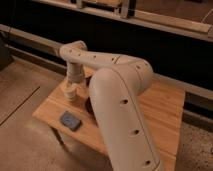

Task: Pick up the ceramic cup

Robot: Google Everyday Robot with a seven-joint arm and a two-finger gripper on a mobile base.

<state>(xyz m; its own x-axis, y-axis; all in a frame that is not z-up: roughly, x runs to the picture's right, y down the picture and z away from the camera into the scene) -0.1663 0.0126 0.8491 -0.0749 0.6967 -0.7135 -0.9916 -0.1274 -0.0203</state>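
The ceramic cup (70, 93) is a small cream-white cylinder standing near the left end of the wooden table (165, 107). My gripper (72, 85) hangs from the wrist straight above the cup and reaches down to its rim. Its lower end blends with the cup, so I cannot tell whether it has hold of it. The dark maroon bowl (88, 105) sits just right of the cup. My big cream forearm (120, 115) hides most of the bowl.
A flat blue-grey object (70, 120) lies near the table's front left corner. A dark wall with a ledge (165, 22) runs behind the table. A bare speckled floor (20, 125) lies to the left and front.
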